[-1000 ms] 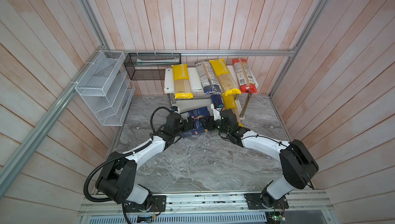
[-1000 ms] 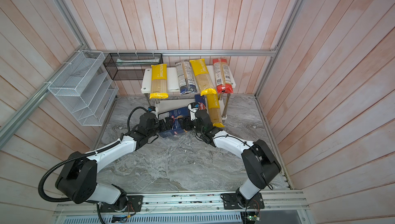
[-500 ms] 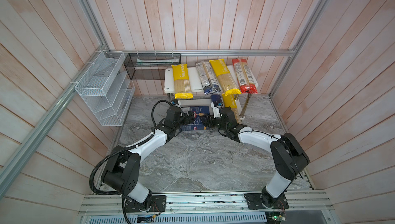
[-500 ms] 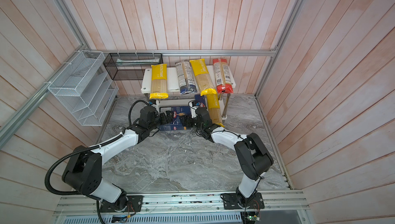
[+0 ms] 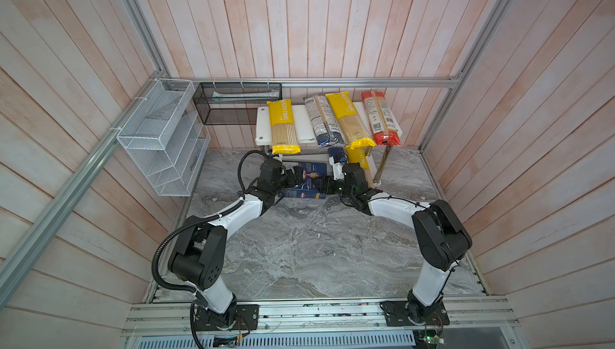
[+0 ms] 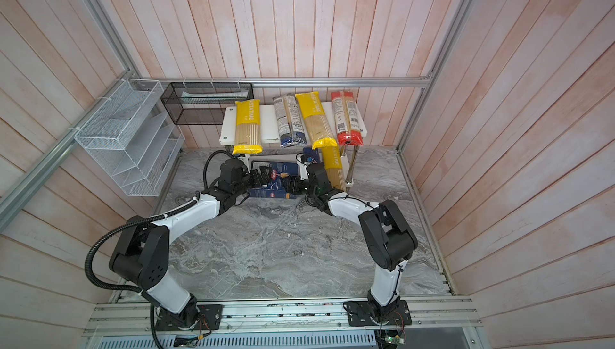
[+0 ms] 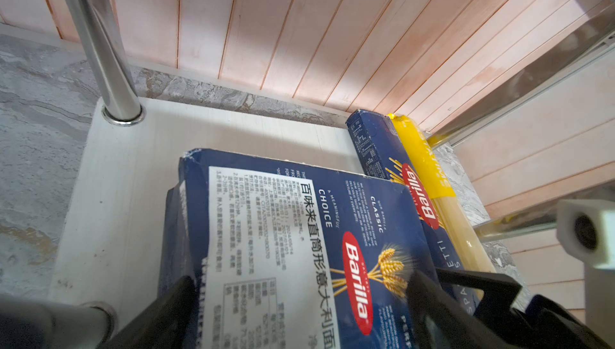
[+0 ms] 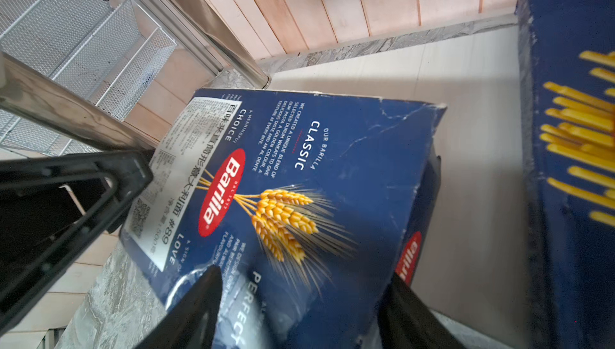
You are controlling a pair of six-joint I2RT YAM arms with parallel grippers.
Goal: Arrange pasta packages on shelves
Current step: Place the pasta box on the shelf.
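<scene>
A: Where's the wide blue box (image 5: 307, 181) rn?

B: Centre of frame in both top views, a bit below the middle. Far end is over the lower board (image 7: 133, 171) of the white rack (image 5: 263, 124), near end sticks out over the marble surface (image 5: 316, 247). It's tilted, and I can't tell if it touches the board.

A: Claws?

B: Left claw (image 5: 294, 177) comes in from frame left and is open at the box's near end. Wrist cam shows one finger (image 7: 166, 314) at the box's side and the other across the printed face. Right claw (image 5: 325, 186) comes in from frame right, gripping the same box w/ a finger (image 8: 196, 314) on each side of it.

A: Other pkgs?

B: Four on the top board, upper middle of frame. Left to right: yellow bag (image 5: 283, 124), dark-ended clear bag (image 5: 322, 121), second yellow bag (image 5: 349, 121), red-ended bag (image 5: 381, 117). All lie lengthwise w/ near ends hanging past the front edge. On the lower board a narrow blue pack (image 7: 376, 151) and a third yellow bag (image 7: 429, 171) lie touching side by side, just right of the wide box in the top views.

A: Anything else?

B: White wire organizer (image 5: 159, 137) on the left wall, and a black mesh basket (image 5: 233, 104) on the back wall just left of the rack.
</scene>
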